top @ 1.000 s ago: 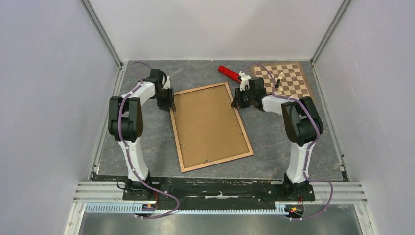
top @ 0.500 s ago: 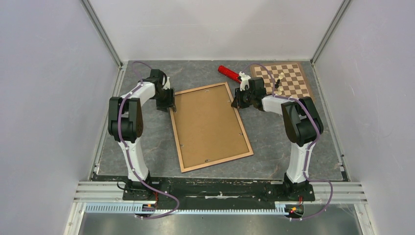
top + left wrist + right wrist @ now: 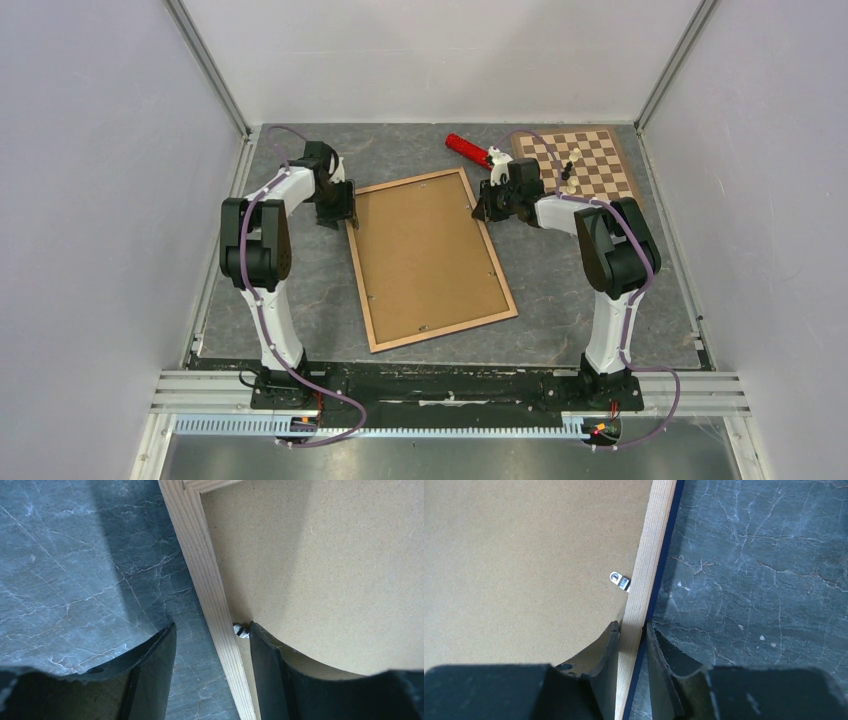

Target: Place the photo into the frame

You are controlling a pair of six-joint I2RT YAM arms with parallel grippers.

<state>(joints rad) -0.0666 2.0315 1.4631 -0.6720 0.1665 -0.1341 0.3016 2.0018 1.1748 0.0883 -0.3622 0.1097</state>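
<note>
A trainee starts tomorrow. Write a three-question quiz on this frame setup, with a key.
1. True or false: the frame lies with its back panel facing up.
2. The right gripper has its fingers: A spread wide apart; B closed on the frame's rail; C out of view.
3. Fill in: the chessboard sits at the table's far ____ corner.
Key: 1 true; 2 B; 3 right.

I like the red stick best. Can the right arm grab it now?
Probably not right now: the right gripper is pinching the frame by its edge. Once it lets go, the red stick lies close by with nothing between, so likely yes.
</note>
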